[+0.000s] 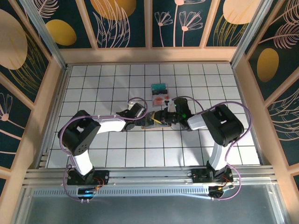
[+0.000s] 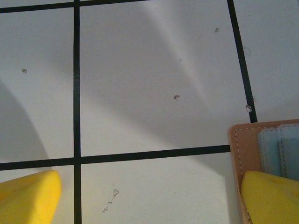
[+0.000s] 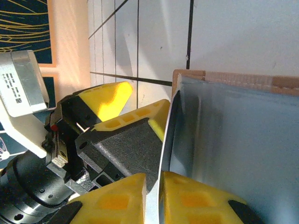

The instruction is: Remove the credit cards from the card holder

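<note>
Closest to us, the right gripper (image 3: 152, 200) has its yellow fingers (image 3: 196, 200) drawn nearly together. A thin curved edge runs between them. We read that edge as the blue-grey flap of the card holder (image 3: 233, 140), so we take this for a pinch on the holder rather than on a card, though the contact itself is partly hidden.

Across the tiled table (image 1: 103, 79), both arms reach inward and meet near the middle.

Our left gripper (image 2: 149, 198) stands spread wide and grips nothing. One pad lies over a corner of the holder's open inner face, and the other is out over bare tile. We cannot tell whether that pad presses down or merely hovers.

The card holder lies open between the two grippers, with its tan stitched border and grey pockets showing in the left wrist view.

Two cards lie just beyond the holder, toward the far wall: a teal card (image 1: 160, 87) and, nearer the grippers, a white-and-pink card (image 1: 160, 99).

We judge the task to be partly done, and the step in hand to be opening or steadying the holder. The next move calls for one gripper to keep the holder fixed. The other must find a card edge in a pocket and draw it straight out along the slot.
</note>
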Controlling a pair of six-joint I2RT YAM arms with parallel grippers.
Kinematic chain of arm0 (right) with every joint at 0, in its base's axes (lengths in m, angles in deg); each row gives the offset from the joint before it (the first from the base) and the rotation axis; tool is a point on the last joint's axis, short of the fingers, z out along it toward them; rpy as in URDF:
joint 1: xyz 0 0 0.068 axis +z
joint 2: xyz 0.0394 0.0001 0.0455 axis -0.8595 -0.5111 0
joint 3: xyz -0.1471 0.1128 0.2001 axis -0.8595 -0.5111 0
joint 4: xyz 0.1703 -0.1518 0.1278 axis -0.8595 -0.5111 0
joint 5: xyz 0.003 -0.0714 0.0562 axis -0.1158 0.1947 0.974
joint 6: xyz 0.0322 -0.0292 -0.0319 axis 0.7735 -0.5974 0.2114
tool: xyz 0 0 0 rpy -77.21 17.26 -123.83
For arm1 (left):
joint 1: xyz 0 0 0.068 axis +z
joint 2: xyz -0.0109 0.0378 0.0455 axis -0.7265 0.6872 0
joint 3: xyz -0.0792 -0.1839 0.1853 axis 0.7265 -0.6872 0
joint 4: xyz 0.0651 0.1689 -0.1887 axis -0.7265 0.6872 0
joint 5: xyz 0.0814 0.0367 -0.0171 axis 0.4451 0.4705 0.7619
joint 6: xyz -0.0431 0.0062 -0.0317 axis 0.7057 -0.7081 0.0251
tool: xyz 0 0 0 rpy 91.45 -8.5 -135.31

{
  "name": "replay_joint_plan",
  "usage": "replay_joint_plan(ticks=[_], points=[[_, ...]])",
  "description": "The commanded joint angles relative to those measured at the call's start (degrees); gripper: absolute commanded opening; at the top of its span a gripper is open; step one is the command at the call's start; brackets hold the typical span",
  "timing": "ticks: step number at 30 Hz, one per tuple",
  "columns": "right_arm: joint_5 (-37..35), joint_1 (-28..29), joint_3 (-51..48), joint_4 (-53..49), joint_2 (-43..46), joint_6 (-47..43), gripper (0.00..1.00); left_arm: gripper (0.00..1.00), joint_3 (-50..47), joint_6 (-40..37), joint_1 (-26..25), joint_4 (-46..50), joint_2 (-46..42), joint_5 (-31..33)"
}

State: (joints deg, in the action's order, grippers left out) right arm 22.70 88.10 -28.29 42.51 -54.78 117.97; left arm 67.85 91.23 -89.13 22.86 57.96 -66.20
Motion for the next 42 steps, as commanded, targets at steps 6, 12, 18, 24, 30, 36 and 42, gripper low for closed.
replay_joint_plan(ticks=[6, 12, 18, 24, 30, 36, 42], points=[[2.6, -1.1, -0.9, 6.2, -0.7, 2.0, 0.12, 0.99, -0.3, 0.2, -0.2, 4.0, 2.1, -0.3], [1.3, -1.6, -1.0, 3.5, -0.4, 0.6, 0.01, 0.99, -0.4, 0.3, -0.2, 4.1, 2.2, -0.3], [-1.1, -2.1, -0.8, -0.6, 0.9, -1.2, 0.0, 0.99, -0.6, 0.8, -0.1, 4.0, 2.1, 0.0], [-6.6, -2.3, 1.0, -11.1, 3.5, -6.4, 0.0, 0.99, -0.5, 0.6, -0.1, 4.0, 1.7, 0.5], [-10.2, -2.3, 1.9, -17.2, 5.9, -9.5, 0.0, 0.99, -0.3, 0.5, -0.1, 4.4, 1.5, 1.1], [-11.5, -2.3, 2.0, -19.7, 7.9, -10.6, 0.0, 0.99, 0.1, 0.1, -0.1, 4.6, 0.6, 1.8], [-12.7, -2.6, 2.3, -22.3, 9.9, -11.9, 0.0, 0.99, 0.4, 0.0, -0.1, 5.1, 0.7, 2.4]])
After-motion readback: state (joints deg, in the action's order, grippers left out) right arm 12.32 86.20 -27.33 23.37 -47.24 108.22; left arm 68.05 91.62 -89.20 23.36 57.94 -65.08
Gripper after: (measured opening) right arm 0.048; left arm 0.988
